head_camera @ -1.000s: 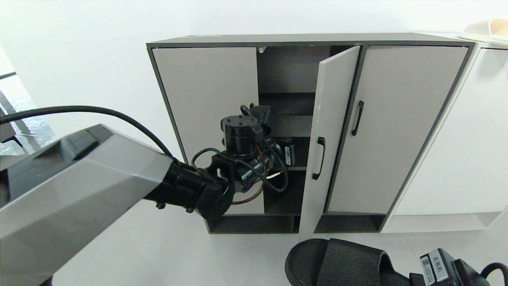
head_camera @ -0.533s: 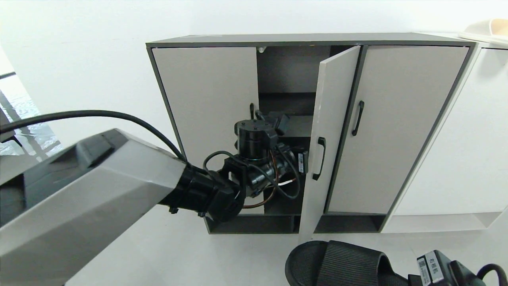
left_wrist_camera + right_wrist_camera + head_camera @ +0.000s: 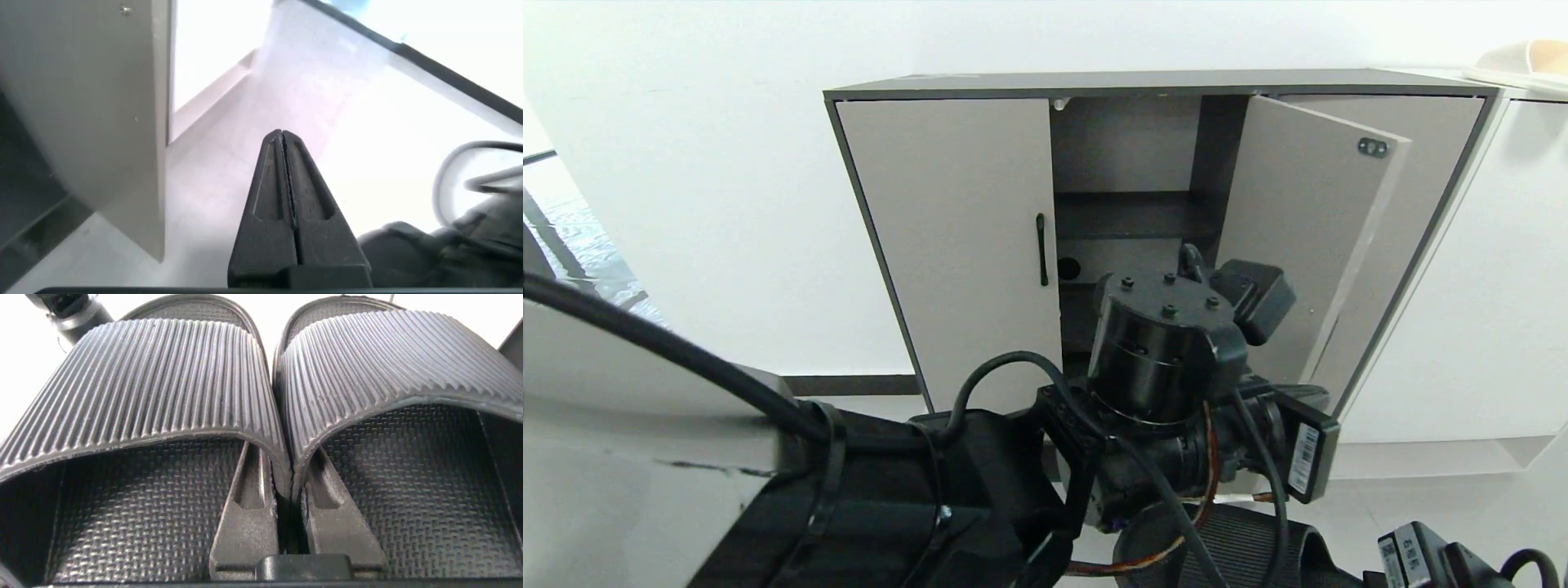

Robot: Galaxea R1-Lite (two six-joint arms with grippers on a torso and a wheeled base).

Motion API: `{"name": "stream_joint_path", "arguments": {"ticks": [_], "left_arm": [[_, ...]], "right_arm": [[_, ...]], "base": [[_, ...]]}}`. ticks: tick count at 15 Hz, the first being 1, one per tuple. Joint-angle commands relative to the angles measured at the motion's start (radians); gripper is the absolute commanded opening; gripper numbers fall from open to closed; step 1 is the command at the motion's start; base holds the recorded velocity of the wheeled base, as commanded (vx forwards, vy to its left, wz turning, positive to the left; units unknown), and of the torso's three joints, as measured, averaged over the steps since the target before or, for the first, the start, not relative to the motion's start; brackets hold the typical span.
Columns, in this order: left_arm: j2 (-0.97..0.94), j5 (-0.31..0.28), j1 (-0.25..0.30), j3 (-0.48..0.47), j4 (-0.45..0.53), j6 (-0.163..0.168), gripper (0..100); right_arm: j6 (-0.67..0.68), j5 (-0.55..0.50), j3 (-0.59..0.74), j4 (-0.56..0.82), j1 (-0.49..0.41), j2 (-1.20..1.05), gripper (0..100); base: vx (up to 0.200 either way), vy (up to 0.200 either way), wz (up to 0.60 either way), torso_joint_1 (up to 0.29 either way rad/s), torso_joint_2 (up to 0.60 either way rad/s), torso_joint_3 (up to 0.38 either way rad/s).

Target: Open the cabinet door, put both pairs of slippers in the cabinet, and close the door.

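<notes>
The grey cabinet [image 3: 947, 229] stands against the wall with its middle door [image 3: 1307, 237] swung wide open to the right, showing dark shelves [image 3: 1127, 216]. My left arm's wrist [image 3: 1168, 359] hangs in front of the opening. My left gripper [image 3: 282, 137] is shut and holds nothing; it is beside the door's edge [image 3: 159, 122]. A pair of black ribbed slippers [image 3: 270, 400] is held side by side, with my right gripper [image 3: 282, 498] shut on their inner walls. That pair [image 3: 1241, 551] is low in front of the cabinet.
A cream slipper [image 3: 1523, 59] lies on top of the white unit [image 3: 1486, 327] to the right of the cabinet. The cabinet's left door [image 3: 980, 245], with its black handle [image 3: 1041, 249], is closed. Pale floor spreads in front.
My left arm swept right and toward the camera, and the middle door swung from half ajar to wide open. The black slippers and right gripper stayed low at the right.
</notes>
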Motion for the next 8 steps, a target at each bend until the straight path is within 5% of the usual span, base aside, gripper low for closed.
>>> {"name": "stream_joint_path", "arguments": {"ticks": [1, 4, 6, 8], "left_arm": [[-0.101, 0.0, 0.162, 0.079, 0.003, 0.003, 0], [-0.231, 0.0, 0.262, 0.208, 0.009, 0.05, 0], [-0.395, 0.014, 0.331, 0.392, 0.013, 0.165, 0], [-0.578, 0.111, 0.412, 0.505, 0.068, 0.263, 0]], "right_arm": [[0.001, 0.0, -0.008, 0.0, -0.011, 0.003, 0], [0.001, 0.0, -0.011, 0.0, -0.017, 0.009, 0], [0.003, -0.017, -0.026, 0.0, -0.031, 0.011, 0], [0.015, -0.141, -0.077, 0.0, -0.039, 0.027, 0]], "base": [[0.0, 0.0, 0.0, 0.0, 0.0, 0.0], [0.0, 0.0, 0.0, 0.0, 0.0, 0.0], [0.0, 0.0, 0.0, 0.0, 0.0, 0.0], [0.0, 0.0, 0.0, 0.0, 0.0, 0.0]]}}
